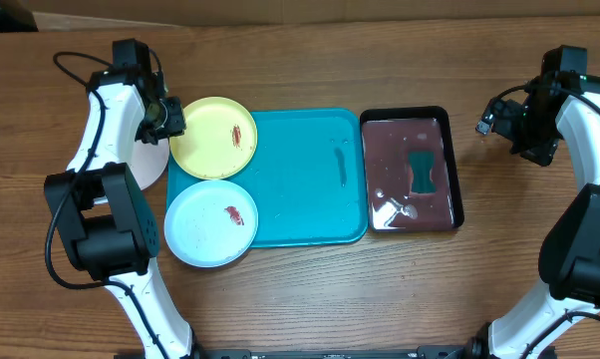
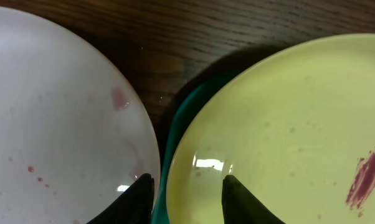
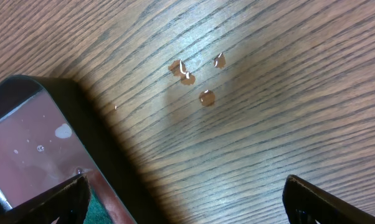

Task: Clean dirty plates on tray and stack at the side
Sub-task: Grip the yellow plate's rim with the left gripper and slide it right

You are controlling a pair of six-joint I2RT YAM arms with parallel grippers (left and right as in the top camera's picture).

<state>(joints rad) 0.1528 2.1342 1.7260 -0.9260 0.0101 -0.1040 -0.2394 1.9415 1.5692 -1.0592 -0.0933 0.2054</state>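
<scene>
About one third looks done. The white plate (image 1: 152, 165) lies on the table left of the tray (image 1: 310, 179), with only faint pink specks. The yellow plate (image 1: 212, 140), far left, and the pale blue plate (image 1: 205, 224), near left, overlap the tray's left rim and show red smears. The left gripper (image 2: 187, 182) hangs open and empty between the white and yellow plates. The right gripper (image 3: 186, 183) is open beside the black tray (image 1: 455, 189).
</scene>
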